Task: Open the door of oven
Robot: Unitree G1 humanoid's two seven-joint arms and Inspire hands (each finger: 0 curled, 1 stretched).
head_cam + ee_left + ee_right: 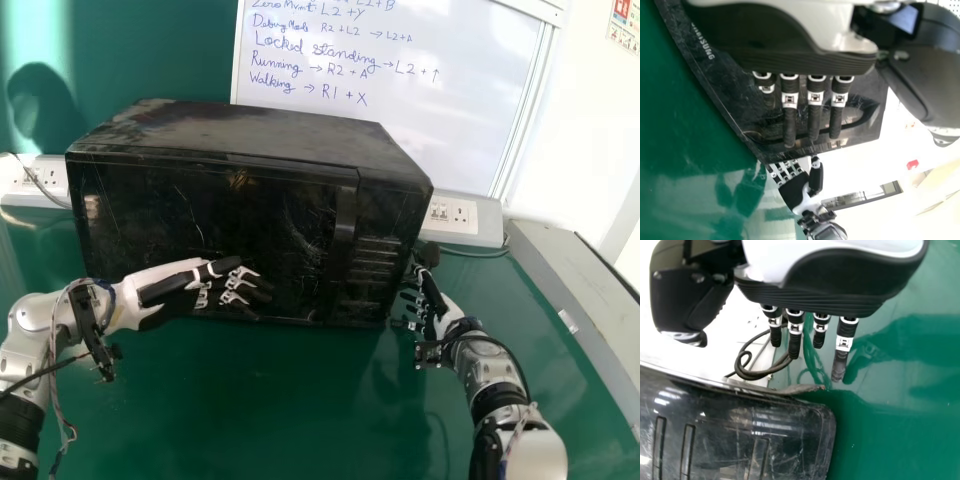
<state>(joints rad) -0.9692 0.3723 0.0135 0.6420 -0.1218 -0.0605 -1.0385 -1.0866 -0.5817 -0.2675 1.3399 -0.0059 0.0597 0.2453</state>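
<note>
The black oven (240, 130) sits on the green surface (300, 400) with its front toward the robot and its door (200, 220) closed, a whiteboard (450, 90) behind it. The left hand (172, 288) is in front of the lower part of the door, wide, its fingers straight and pointing toward the handle (345, 220), the upright strip between door and control panel (375, 270). Whether those fingers touch the glass I cannot tell. The right hand (430, 292) is just beside the oven's right side, also wide, with nothing in it; contact there is unclear too. The step in hand looks like getting the left fingers to the handle, and the task seems to be at its start. To do it well, slide the left hand across and a little up, keeping it close to the door without pushing on it, then hook the fingertips behind the edge of the strip before pulling. The right hand would serve best as a light brace against the side, so the oven does not turn or slide when the door gives. Pull toward the robot in an arc, slowly at first, since the catch may let go suddenly, and keep the left forearm out of the door's swing.
</note>
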